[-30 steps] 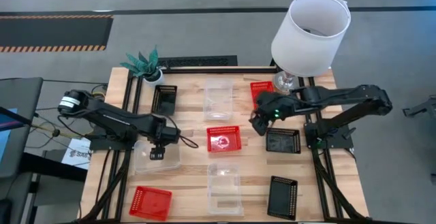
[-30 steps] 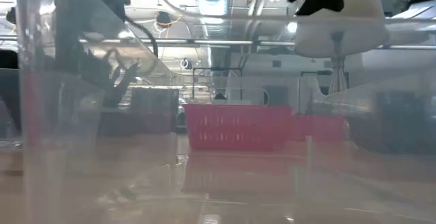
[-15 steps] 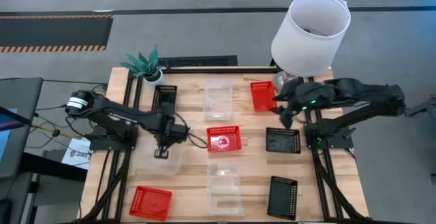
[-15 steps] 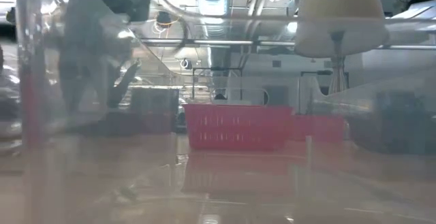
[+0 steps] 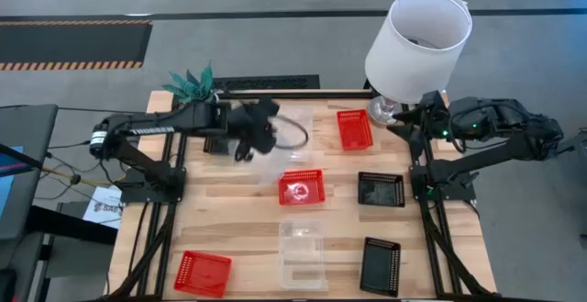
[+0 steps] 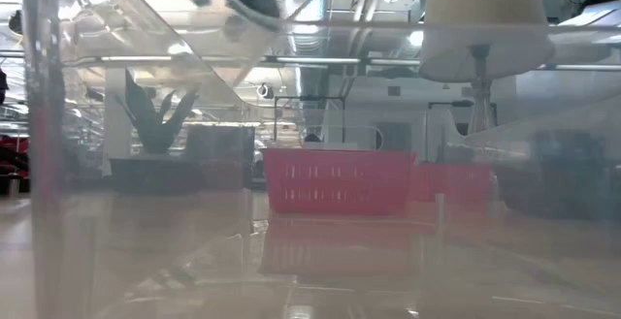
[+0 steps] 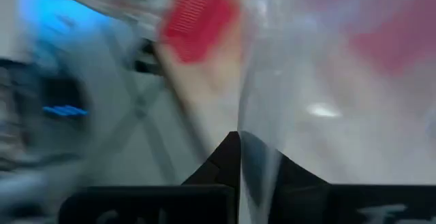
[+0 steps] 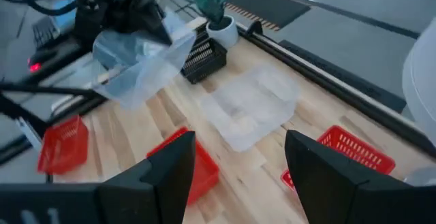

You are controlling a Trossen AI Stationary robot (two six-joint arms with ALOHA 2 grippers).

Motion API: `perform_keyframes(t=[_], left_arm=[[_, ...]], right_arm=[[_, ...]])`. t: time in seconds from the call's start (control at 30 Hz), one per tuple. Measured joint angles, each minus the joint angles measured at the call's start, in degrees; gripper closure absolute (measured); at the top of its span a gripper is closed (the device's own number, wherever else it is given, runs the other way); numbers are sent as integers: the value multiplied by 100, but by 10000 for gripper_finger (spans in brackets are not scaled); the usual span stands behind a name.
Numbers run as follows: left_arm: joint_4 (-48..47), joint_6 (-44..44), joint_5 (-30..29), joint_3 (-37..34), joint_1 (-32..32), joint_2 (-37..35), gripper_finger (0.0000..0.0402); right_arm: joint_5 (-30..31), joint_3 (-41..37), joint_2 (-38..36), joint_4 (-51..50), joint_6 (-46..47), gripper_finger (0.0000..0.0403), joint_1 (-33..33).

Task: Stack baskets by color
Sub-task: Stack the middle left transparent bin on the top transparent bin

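My left gripper [image 5: 246, 141] hangs over the far middle of the table, shut on a clear basket [image 8: 136, 57] that it holds in the air. Just beyond it a second clear basket [image 5: 293, 128] rests flat on the table. A third clear one [image 5: 303, 251] lies near the front. Red baskets [image 5: 355, 129] [image 5: 301, 187] [image 5: 202, 273] and black baskets [image 5: 381, 190] [image 5: 381, 265] lie scattered. Another black basket [image 8: 204, 57] sits by the plant. My right gripper [image 8: 238, 152] stands open at the far right, drawn back near the lamp base, holding nothing. My left gripper pinches one side wall [image 7: 248, 159] of the clear basket between its two fingers. The fingers slant down from the table's left. The basket is lifted clear of the table and hangs tilted below and ahead of the fingers.
A white lampshade [image 5: 417, 45] on its stand rises at the far right corner. A small green potted plant [image 5: 194, 86] stands at the far left. Bare wood lies at the left middle of the table [image 5: 206, 215].
My left gripper has shut on the clear basket at the table's left middle and lifted it clear. It has carried it up and toward the far edge, rolling its wrist, so the basket now hangs tilted. My right gripper has drawn back toward the right edge, still open.
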Motion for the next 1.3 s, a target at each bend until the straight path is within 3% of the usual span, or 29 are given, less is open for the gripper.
perform_keyframes(t=[0.27, 0.43, 0.6, 0.77, 1.3], left_arm=[[1898, 3372, 502, 9, 858, 519, 401], [1434, 4686, 333, 557, 990, 1388, 401], [422, 4664, 520, 1448, 950, 2058, 401], [9, 4618, 548, 1999, 858, 2453, 401], [-81, 4382, 728, 2080, 846, 2824, 401]], right_arm=[[614, 0, 131, -10, 1151, 154, 0], [1276, -7, 253, -44, 1674, 154, 2], [1537, -7, 365, -41, 1809, 154, 0], [1586, -7, 501, -41, 1809, 154, 0], [1583, -4, 617, -24, 1763, 154, -70]])
